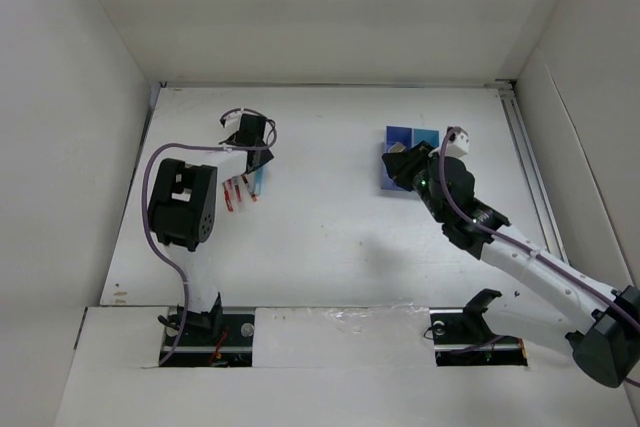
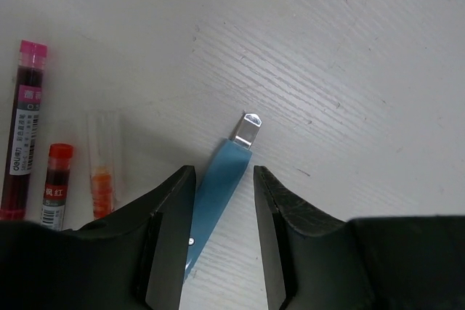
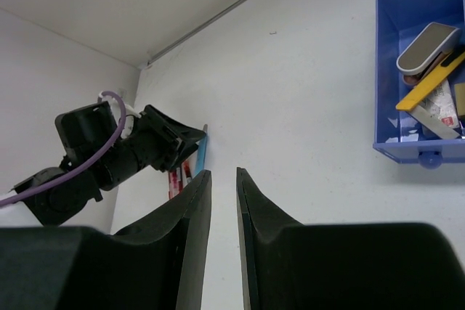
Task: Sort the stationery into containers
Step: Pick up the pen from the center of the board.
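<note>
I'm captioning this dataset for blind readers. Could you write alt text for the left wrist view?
The left gripper, open, straddles a light blue pen lying on the white table. Three thin tubes, red and orange inside, lie beside it.

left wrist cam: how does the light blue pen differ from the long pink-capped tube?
The light blue pen is opaque blue with a silvery tip; the pink-capped tube is dark red with a printed label. The pen slants between the fingers of the open left gripper; the tube lies outside them, at the view's left. Both lie flat on the table.
</note>
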`<state>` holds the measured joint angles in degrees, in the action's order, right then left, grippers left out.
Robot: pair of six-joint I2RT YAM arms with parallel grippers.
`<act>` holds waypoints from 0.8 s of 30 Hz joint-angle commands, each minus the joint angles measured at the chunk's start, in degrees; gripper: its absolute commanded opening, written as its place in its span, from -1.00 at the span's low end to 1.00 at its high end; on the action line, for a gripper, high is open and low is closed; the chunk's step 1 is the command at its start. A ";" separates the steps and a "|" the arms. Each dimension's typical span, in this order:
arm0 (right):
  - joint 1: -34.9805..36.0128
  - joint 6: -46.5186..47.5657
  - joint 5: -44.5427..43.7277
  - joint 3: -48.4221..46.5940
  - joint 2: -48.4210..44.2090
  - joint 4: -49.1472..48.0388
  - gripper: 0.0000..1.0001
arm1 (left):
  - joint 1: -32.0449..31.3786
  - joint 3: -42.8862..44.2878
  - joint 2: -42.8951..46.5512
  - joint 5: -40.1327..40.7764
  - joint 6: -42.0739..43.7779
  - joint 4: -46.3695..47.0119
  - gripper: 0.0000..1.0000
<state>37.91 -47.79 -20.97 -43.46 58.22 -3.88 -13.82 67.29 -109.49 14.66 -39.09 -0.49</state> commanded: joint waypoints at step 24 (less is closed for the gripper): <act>0.41 0.68 0.23 -2.06 -2.05 -1.39 -0.48 | -2.52 11.11 -6.52 7.41 8.68 -16.20 -0.40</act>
<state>37.93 -47.79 -20.97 -43.46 57.23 -3.64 -16.23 77.41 -115.24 21.34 -31.53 -11.70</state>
